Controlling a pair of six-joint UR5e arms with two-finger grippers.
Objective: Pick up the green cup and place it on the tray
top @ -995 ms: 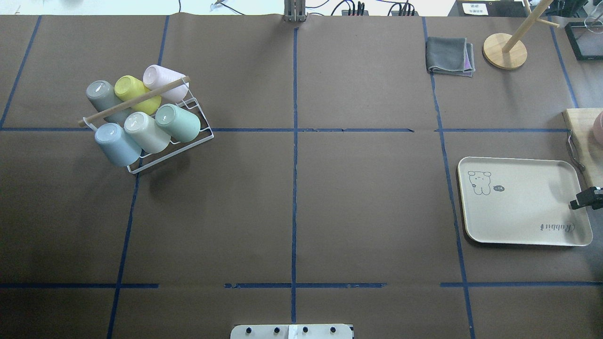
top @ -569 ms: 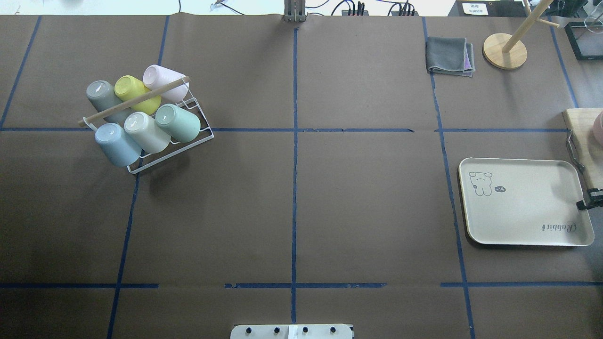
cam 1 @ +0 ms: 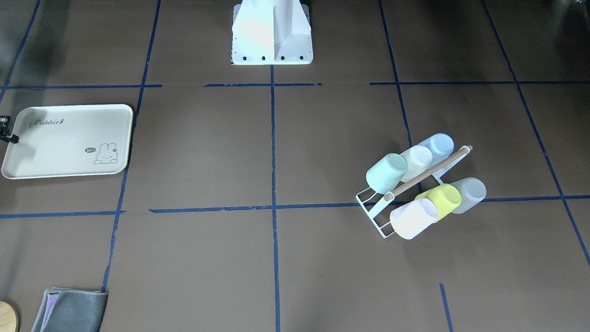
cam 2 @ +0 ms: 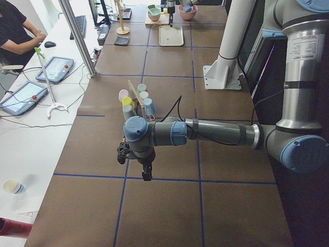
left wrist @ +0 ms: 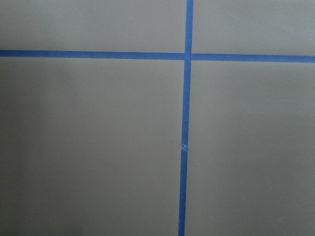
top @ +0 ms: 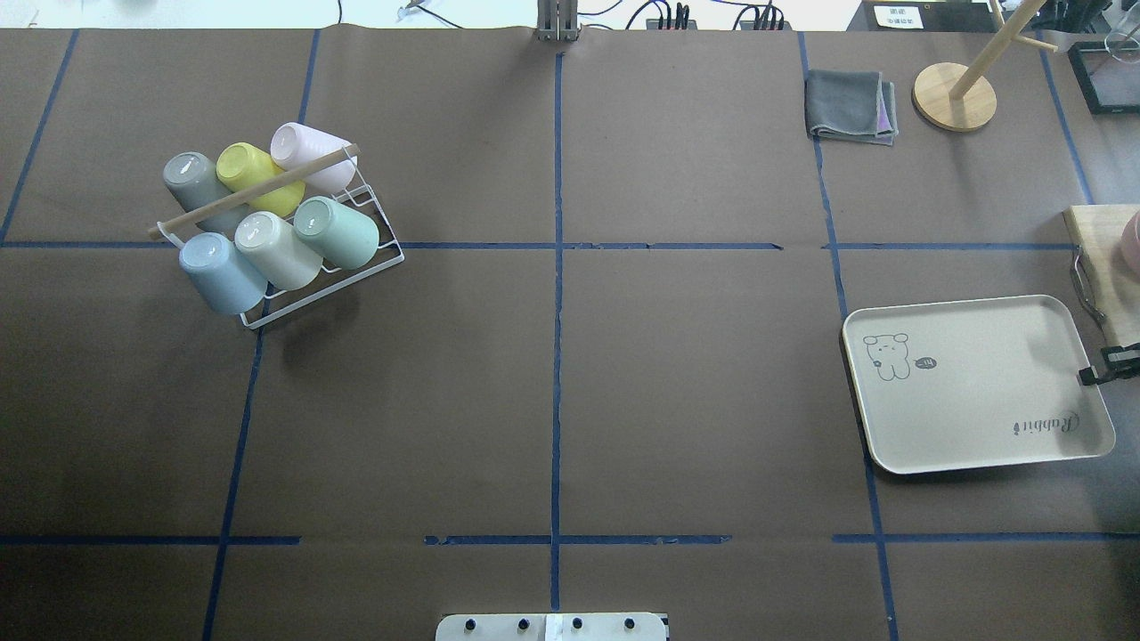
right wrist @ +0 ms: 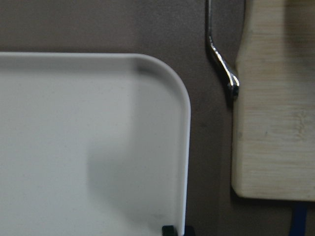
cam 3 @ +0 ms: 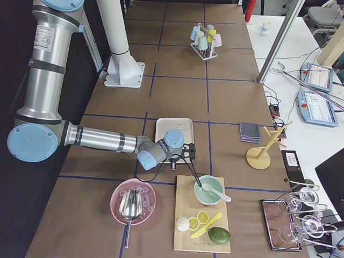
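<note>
Inspection from the remote station.

**Green cup.** I find the green cup (top: 337,233) at the upper left of the overhead view. It sits mouth-down and tilted on a white wire rack (cam 1: 371,216).
- It is at the right-hand end of the lower row, touching a cream cup (top: 276,249). A pale blue cup (top: 218,271) sits at the row's left end.
- A grey cup (top: 191,178), a yellow cup (top: 239,165) and a pink cup (top: 307,145) fill the upper row.
- A wooden bar (top: 258,190) runs diagonally between the two rows.

**Tray.** The tray (top: 980,392) lies on the brown worktop (top: 695,401) at the right of the overhead view, well apart from the rack. It is slightly askew to the blue tape lines (top: 557,356).

**Right pincer.** The right pincer (top: 1091,374) enters at the right edge of the overhead view and meets the tray's right rim.
- In the right wrist view, two dark fingertips (right wrist: 168,230) show at the bottom of the frame, one on each side of the rim and close against it. I record this pincer as clamped on the tray's rim.
- In the same view, a wooden cutting board (right wrist: 275,123) lies near the tray on the right, with a metal handle (right wrist: 221,64) just beside it.

**Left pincer.** The left pincer (cam 2: 147,175) shows only in the side view from the left end. It hangs pointing down over the worktop in the lower centre of the frame, apart from the rack. I cannot tell whether it is open or closed. Its wrist view shows only worktop and crossing tape.
</note>
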